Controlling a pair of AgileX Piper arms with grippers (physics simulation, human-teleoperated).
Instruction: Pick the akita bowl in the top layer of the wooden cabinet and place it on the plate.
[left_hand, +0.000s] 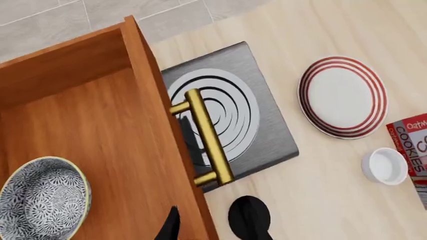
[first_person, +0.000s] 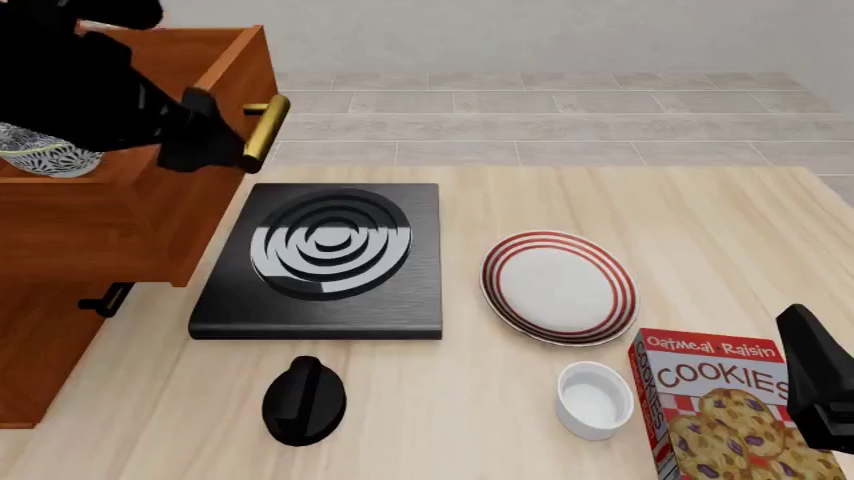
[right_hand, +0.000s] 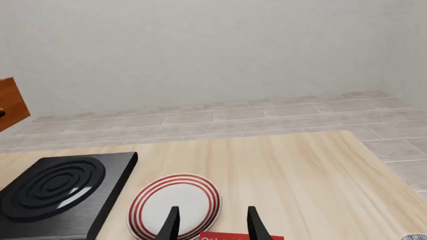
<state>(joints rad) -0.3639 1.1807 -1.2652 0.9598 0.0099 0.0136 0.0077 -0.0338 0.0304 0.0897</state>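
The wooden cabinet (first_person: 47, 340) stands at the table's left with its top layer (first_person: 134, 225) pulled out. The speckled akita bowl (left_hand: 42, 198) sits inside that drawer; in the front view the bowl (first_person: 38, 152) is partly hidden by my left arm. My left gripper (left_hand: 212, 231) hovers open over the drawer's front edge near the brass handle (left_hand: 207, 136), holding nothing. The red-ringed plate (first_person: 558, 287) lies right of the stove. Low at the right edge my right gripper (right_hand: 212, 227) is open and empty, facing the plate (right_hand: 175, 205).
A black square stove (first_person: 327, 258) with white rings lies just in front of the drawer. A black rounded object (first_person: 304, 400) rests near the table's front. A small white bowl (first_person: 594, 398) and a cookie box (first_person: 721, 415) stand at the front right.
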